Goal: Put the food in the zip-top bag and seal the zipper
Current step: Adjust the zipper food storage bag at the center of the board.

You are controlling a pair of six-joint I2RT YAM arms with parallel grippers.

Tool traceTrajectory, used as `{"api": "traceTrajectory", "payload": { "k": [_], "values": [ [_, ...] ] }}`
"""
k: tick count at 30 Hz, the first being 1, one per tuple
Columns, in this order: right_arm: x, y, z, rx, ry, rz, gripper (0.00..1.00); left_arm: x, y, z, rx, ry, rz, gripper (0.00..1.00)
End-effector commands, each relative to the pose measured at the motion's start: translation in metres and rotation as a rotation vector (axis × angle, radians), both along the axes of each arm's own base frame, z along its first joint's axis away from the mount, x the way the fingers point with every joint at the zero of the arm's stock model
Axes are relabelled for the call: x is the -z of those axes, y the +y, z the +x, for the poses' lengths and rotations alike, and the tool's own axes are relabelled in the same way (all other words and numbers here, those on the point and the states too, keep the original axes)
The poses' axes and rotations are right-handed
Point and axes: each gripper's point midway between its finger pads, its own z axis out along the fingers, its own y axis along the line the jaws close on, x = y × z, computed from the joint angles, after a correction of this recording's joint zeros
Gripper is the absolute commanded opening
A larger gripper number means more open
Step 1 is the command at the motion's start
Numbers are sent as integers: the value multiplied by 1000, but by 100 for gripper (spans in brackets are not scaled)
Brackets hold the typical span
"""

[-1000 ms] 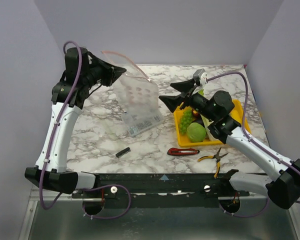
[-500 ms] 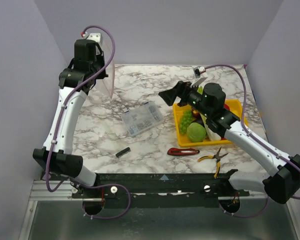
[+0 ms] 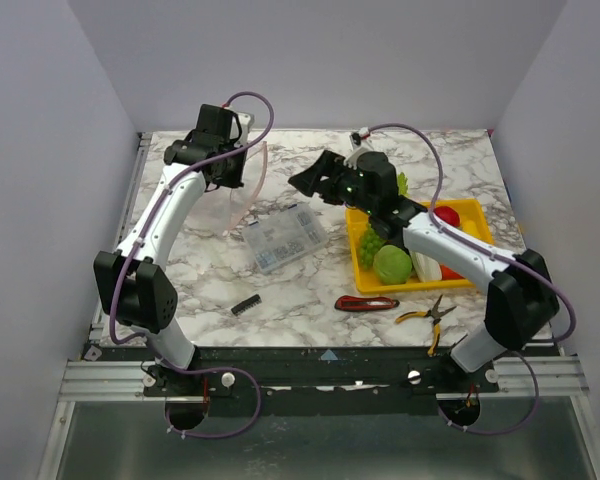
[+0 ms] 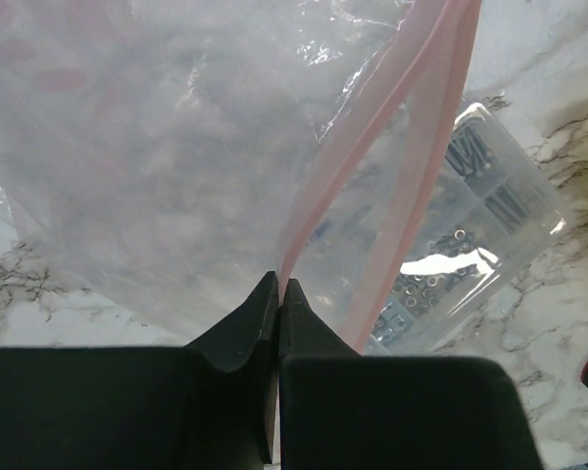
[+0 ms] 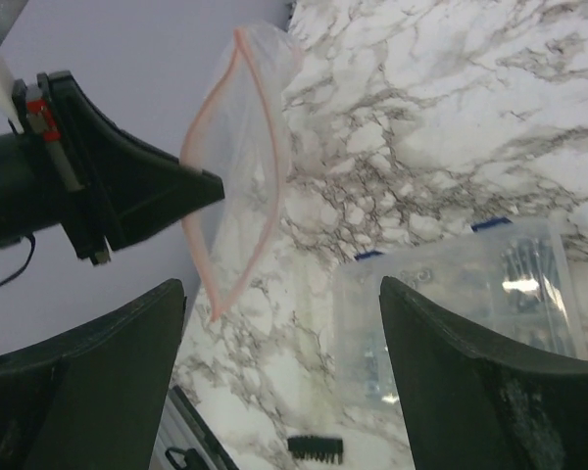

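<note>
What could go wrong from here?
1. The left gripper has its jaws shut on what looks like only one lip of the clear floppy plastic bag, by the pinkish-red zipper strip; it may slip, or the mouth may sag shut.
2. The right gripper, jaws open and empty, hangs near the rigid clear compartment box and might snag the bag.

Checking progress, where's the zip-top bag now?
Top view, back left: the zip-top bag is held up by the left gripper, beside the clear parts box.
</note>
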Motion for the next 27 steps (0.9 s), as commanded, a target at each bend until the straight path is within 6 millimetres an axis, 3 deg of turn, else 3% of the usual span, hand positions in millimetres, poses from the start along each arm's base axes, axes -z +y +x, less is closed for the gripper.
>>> {"api": "traceTrajectory", "payload": {
  "k": [1, 3, 9, 15, 20, 24, 27],
  "values": [
    [-27, 33, 24, 54, -72, 41, 83, -21, -26, -6, 72, -30, -98, 0],
    [-18, 40, 34, 111, -34, 54, 82, -21, -32, -10, 85, -22, -103, 0],
    [7, 69, 43, 126, -19, 15, 63, -21, -46, -17, 91, -13, -121, 0],
    [30, 65, 43, 192, -9, -64, 58, -24, -48, -27, 68, -21, -149, 0],
    [35, 52, 39, 225, -24, -124, 58, -24, -42, -37, 62, -39, -136, 0],
    [39, 57, 32, 205, -8, -120, 58, -21, -43, -46, 76, -54, -115, 0],
    [36, 68, 26, 171, -12, -94, 45, -13, -45, -48, 84, -47, -92, 0]
  ]
}}
